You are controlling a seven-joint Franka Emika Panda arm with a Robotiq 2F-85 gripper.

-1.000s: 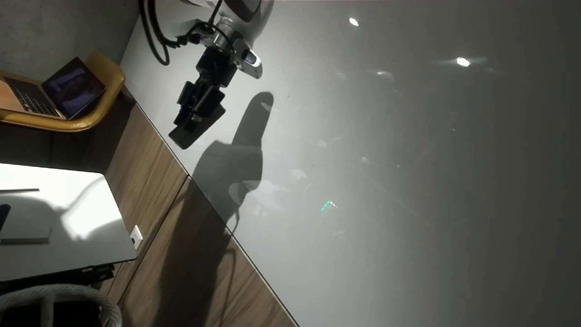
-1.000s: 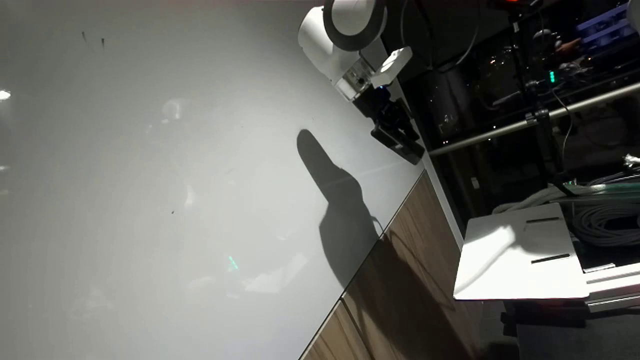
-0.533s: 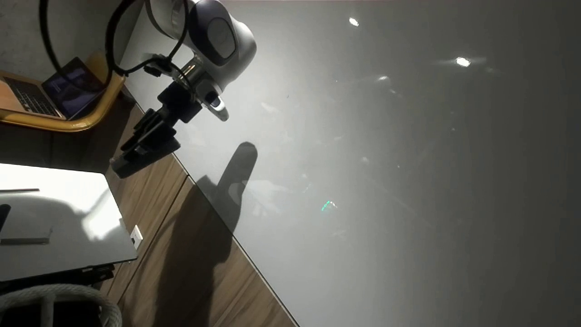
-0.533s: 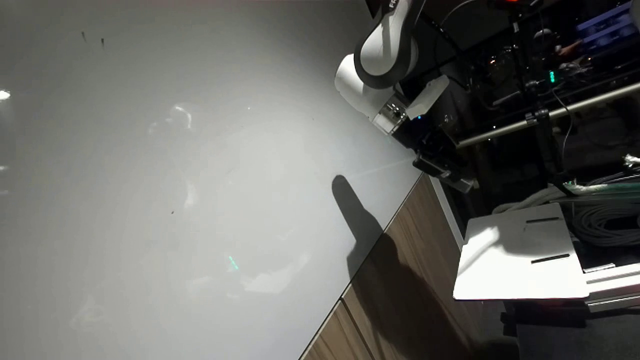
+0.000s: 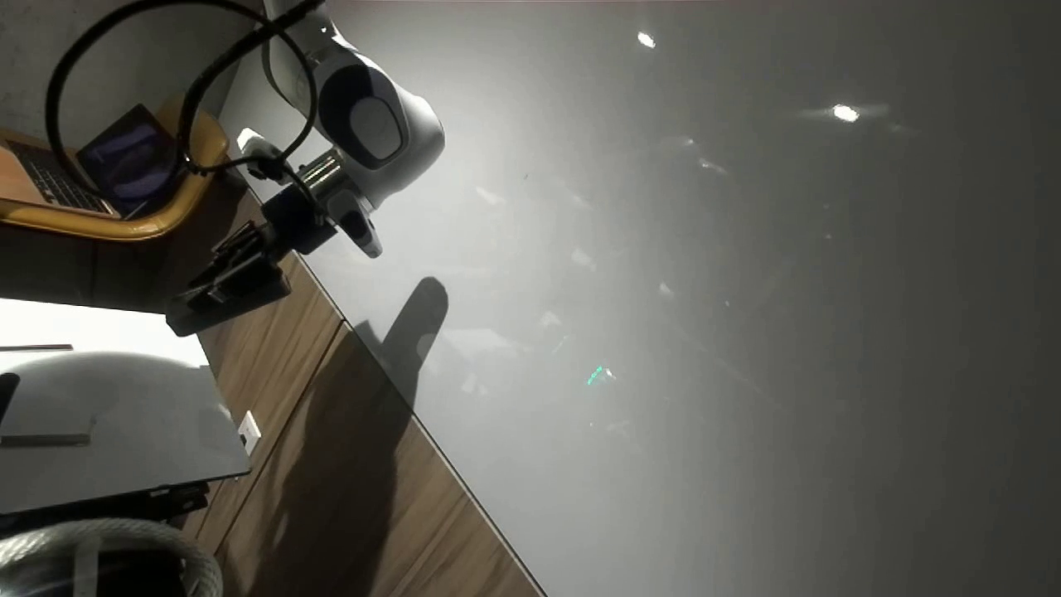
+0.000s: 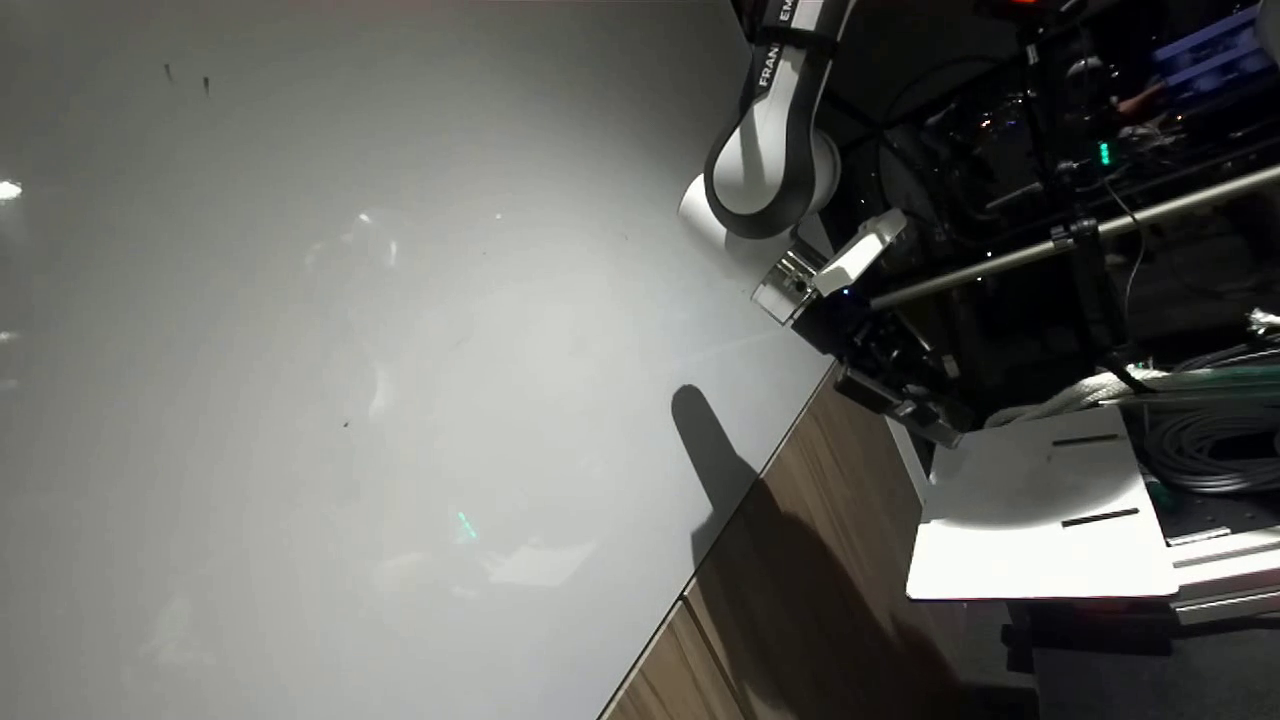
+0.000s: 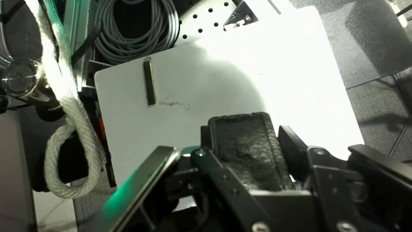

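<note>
Black oblong block point(image 7: 247, 149) (rough-faced), snug between the jaws

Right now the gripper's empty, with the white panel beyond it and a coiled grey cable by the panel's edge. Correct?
Not quite: the gripper isn't empty. The wrist view shows a dark block clamped in it. The rest stands: the white panel beyond it, the coiled grey cable by the panel's edge.

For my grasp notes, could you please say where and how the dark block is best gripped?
I'd pinch the dark block across its longer sides, bringing the fingers from its lower end in the wrist view: those sides look straight, nearly parallel.
</note>
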